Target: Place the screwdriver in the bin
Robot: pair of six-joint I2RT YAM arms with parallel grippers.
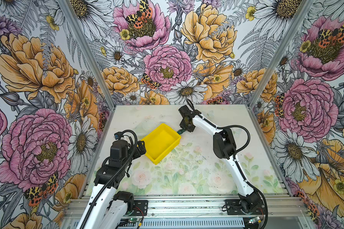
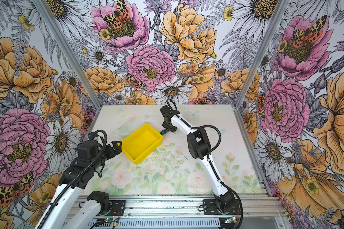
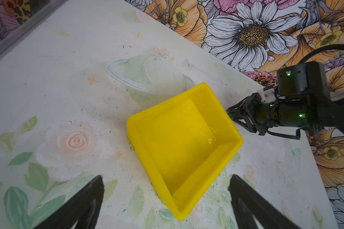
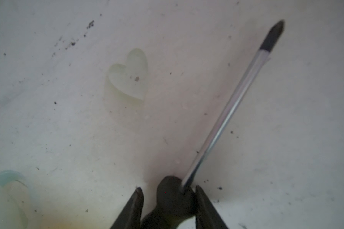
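Note:
The yellow bin (image 1: 168,153) (image 2: 149,153) (image 3: 167,103) sits turned cornerwise at mid-table with nothing in it. The screwdriver (image 4: 226,113) lies on the table just beyond the bin's right corner; only its green handle end (image 1: 180,131) (image 2: 163,132) shows in both top views. My right gripper (image 1: 184,129) (image 2: 167,130) (image 4: 167,189) is down at the table, its fingers closed round the dark handle, with the metal shaft pointing away. My left gripper (image 1: 142,146) (image 2: 116,143) (image 3: 165,177) stands open at the bin's left corner and holds nothing.
Floral walls enclose the table on three sides, with metal posts at the back corners. The right arm (image 3: 298,103) reaches in behind the bin. An aluminium rail (image 1: 187,204) runs along the front edge. The tabletop bears printed flowers and dark specks.

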